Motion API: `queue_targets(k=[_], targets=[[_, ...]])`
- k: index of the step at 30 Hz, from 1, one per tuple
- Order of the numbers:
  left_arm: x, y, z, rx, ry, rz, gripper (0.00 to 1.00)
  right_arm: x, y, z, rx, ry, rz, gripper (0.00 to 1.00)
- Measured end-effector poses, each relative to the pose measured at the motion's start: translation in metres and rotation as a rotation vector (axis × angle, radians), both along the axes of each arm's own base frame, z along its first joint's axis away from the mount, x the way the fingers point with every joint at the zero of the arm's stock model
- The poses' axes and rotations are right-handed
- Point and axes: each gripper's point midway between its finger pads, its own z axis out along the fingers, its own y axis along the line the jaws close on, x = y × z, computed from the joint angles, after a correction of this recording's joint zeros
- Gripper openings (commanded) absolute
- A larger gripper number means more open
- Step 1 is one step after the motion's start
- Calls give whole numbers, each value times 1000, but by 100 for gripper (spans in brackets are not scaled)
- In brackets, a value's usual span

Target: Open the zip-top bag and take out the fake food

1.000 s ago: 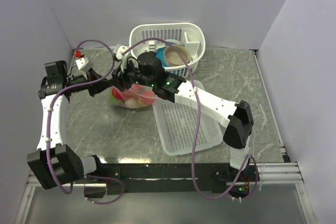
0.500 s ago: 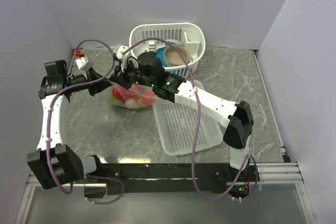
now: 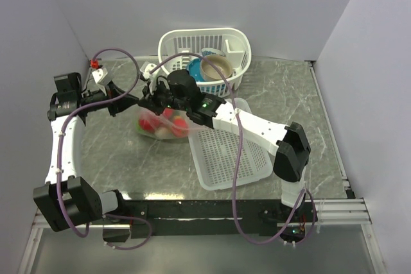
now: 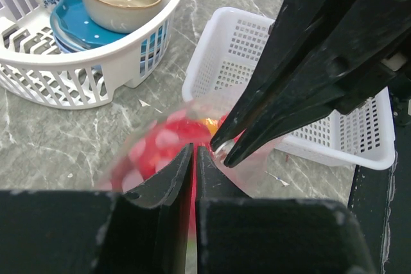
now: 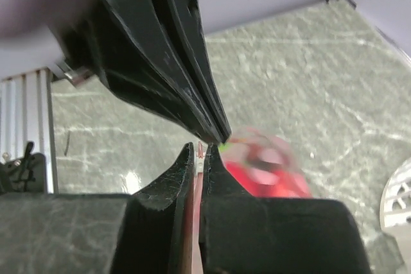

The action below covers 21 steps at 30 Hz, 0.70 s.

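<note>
The zip-top bag [image 3: 166,123], a clear pouch with red, orange and green fake food [image 3: 154,122] inside, hangs between my two grippers above the grey table. My left gripper [image 3: 142,99] is shut on the bag's top edge from the left. My right gripper [image 3: 156,96] is shut on the same edge, tip to tip with the left one. In the left wrist view the bag [image 4: 160,155] blurs below my shut left gripper [image 4: 194,149]. In the right wrist view my right gripper [image 5: 200,147] pinches the pink zip strip, with the food [image 5: 266,171] beyond.
A white dish basket [image 3: 236,76] with a blue bowl [image 3: 193,67] and a tan bowl [image 3: 216,66] stands at the back. A flat white mesh tray [image 3: 228,155] lies right of the bag. Purple cables loop over both arms.
My left gripper has stayed still and my right gripper has moved a little down to the bag's top edge, and the bag with the food has swung and shifted under them.
</note>
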Motion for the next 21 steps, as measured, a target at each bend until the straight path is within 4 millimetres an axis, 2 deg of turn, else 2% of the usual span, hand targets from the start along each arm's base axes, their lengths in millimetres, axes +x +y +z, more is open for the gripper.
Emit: queue_targets(k=[1, 5, 7, 10, 17, 21], targets=[[0, 0, 0, 0, -1, -2, 14, 1, -1, -3, -10, 5, -7, 0], [-4, -3, -1, 12, -11, -20, 29, 3, -5, -8, -35, 16, -18, 0], [-4, -2, 1, 35, -37, -27, 29, 3, -7, -5, -41, 21, -17, 0], [-5, -2, 2, 54, -53, -43, 35, 9, -11, 3, -32, 14, -32, 0], [-7, -5, -15, 56, 15, -115, 46, 36, -28, 13, -7, 11, -93, 0], [-7, -6, -19, 34, 23, -159, 51, 37, -29, 14, -1, 23, -92, 0]])
